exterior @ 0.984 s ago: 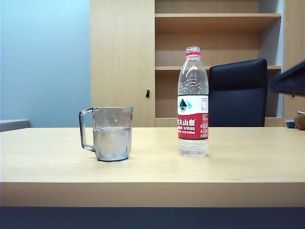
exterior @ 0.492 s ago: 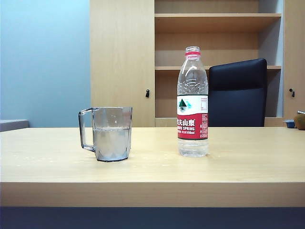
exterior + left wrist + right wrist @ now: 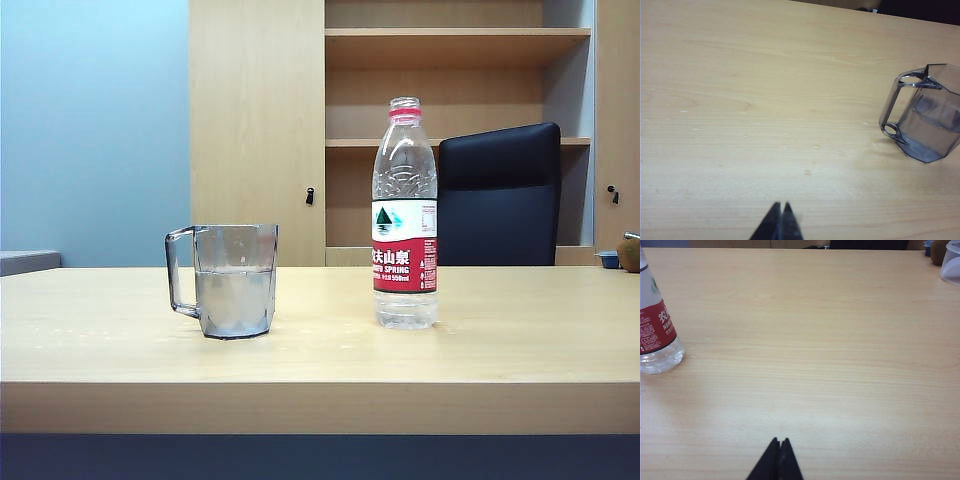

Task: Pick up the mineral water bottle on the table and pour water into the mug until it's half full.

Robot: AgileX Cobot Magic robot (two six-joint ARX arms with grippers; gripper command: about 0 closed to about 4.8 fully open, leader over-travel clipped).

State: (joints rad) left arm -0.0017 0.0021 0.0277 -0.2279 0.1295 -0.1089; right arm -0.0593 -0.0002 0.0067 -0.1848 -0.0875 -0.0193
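Mineral water bottle [image 3: 405, 215], the tall clear plastic one with pink-red neck ring and white-and-red label, stands upright and uncapped on the light beige wood-grain table [image 3: 320, 350], well right of the grey-tinted faceted transparent mug [image 3: 225, 280]. You can see water [image 3: 234, 298] in the mug, roughly half to two-thirds up its wall. Left gripper [image 3: 779, 216] has its jaws together, hovering over bare table near the mug. Right gripper [image 3: 778, 452] also has its jaws together and holds nothing, with the bottle off to one side. My read: pour done, bottle set down, nothing left except parking the arms.
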